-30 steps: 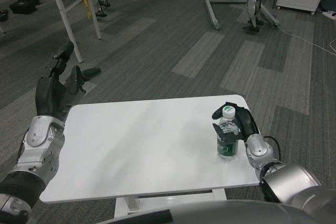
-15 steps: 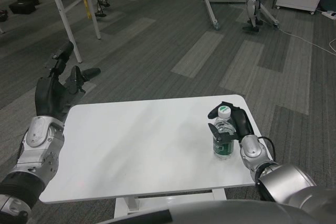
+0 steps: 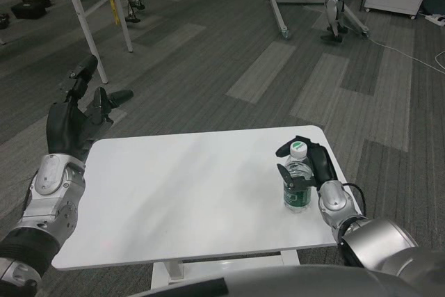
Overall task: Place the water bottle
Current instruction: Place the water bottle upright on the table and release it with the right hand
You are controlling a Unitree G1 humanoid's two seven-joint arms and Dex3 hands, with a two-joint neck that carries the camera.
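Now right hand (image 3: 311,165) grips water bottle (image 3: 297,177) upright on tabletop (image 3: 188,193), steadying base for release; left hand (image 3: 75,117) spread wide, empty.

Left robot hand (image 3: 75,117) raised, fingers spread; right robot hand (image 3: 311,165) curled in a grip.

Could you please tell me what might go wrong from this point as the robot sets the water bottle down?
The water bottle stands upright near the right edge of the white table, with the right hand wrapped around it. If the fingers catch it on release, the tall, narrow bottle may tip. A nudge to the right could push it off that edge. The left hand hovers open beyond the far left corner, too far away to steady it.
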